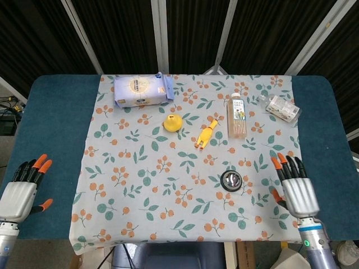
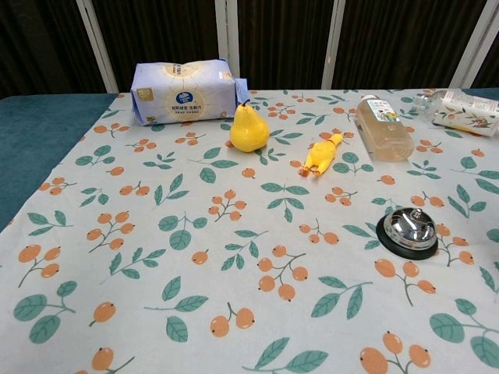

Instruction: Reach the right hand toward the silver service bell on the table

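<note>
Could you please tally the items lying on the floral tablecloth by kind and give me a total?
Bottles: 2, a tea bottle and a clear bottle
Tissue packs: 1
Pears: 1
Rubber chickens: 1
Service bells: 1
Total: 6

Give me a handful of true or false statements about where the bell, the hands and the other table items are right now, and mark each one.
1. The right hand is touching the service bell. False: it lies apart from it, to the bell's right.
2. The left hand holds nothing, fingers apart. True.
3. The pear stands upright near the tissue pack. True.
4. The rubber chicken lies on top of the bell. False: it lies on the cloth, farther back.
5. The drink bottle stands upright. False: it lies on its side.
</note>
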